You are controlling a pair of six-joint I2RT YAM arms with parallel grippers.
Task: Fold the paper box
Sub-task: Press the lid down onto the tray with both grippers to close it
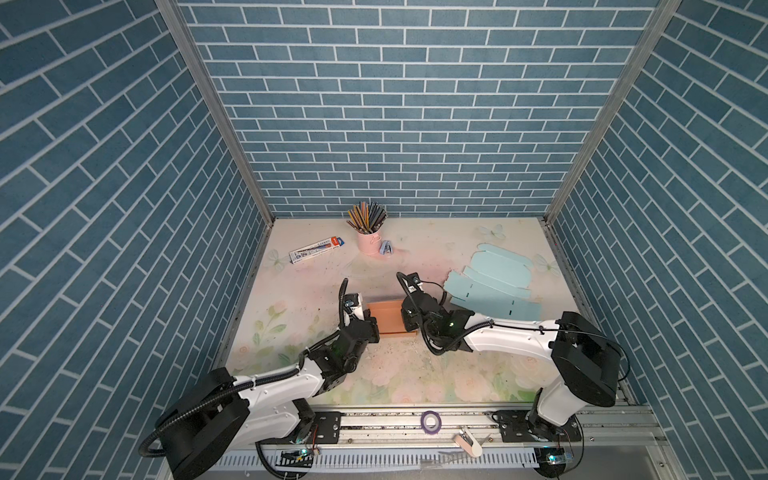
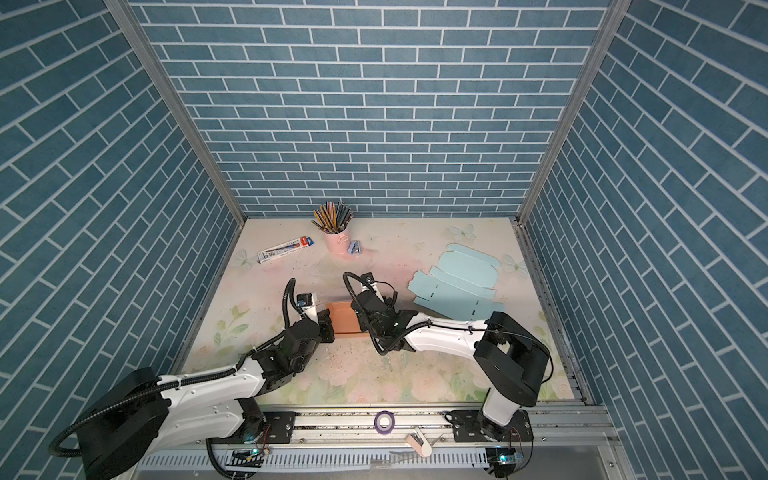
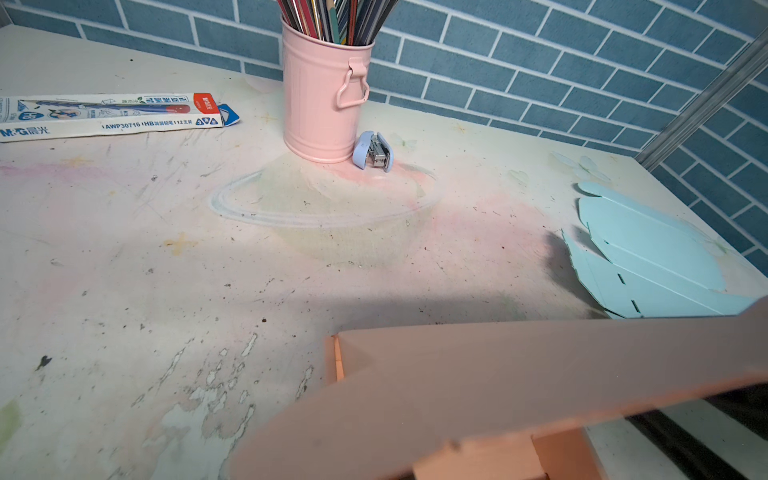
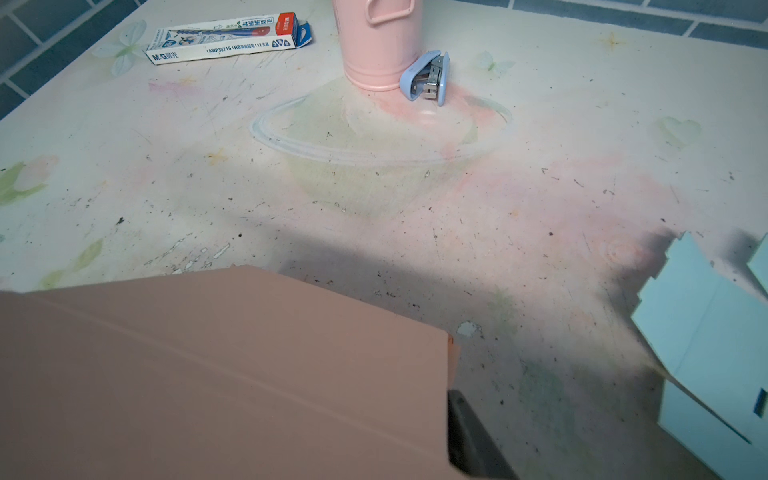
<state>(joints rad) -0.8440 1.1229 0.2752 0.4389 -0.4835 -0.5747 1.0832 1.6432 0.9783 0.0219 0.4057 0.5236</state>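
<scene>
Your left gripper (image 1: 372, 321) is closed all the way at the left end of the paper box (image 1: 384, 316). In both top views its fingertips are hidden against the box's side, so you cannot tell whether any card is pinched between them. Its wrist view shows none of its fingers, only salmon card from the box tilted across the lower part of the picture, with one upright corner of the box behind it.

Your right gripper (image 1: 409, 321) sits at the opposite end of the box. Its wrist view shows one dark finger (image 4: 467, 432) just beside the box's outer edge. The other finger is hidden behind the salmon panel, and the jaws stand partly open, but you cannot tell whether they have hold of the card.

The box lies near the middle of the table (image 1: 415, 374), between the two grippers.

To the right and farther back, a pale blue box blank (image 1: 494, 286) lies flat, its near corner passing under your right arm. At the back of the table a pink cup (image 1: 368, 242) stands full of pencils, with a small blue stapler (image 1: 386, 249) just beside its base. A pencil carton (image 1: 318, 249) lies flat to the cup's left. A roll of purple tape (image 1: 430, 422) rests on the front rail.
</scene>
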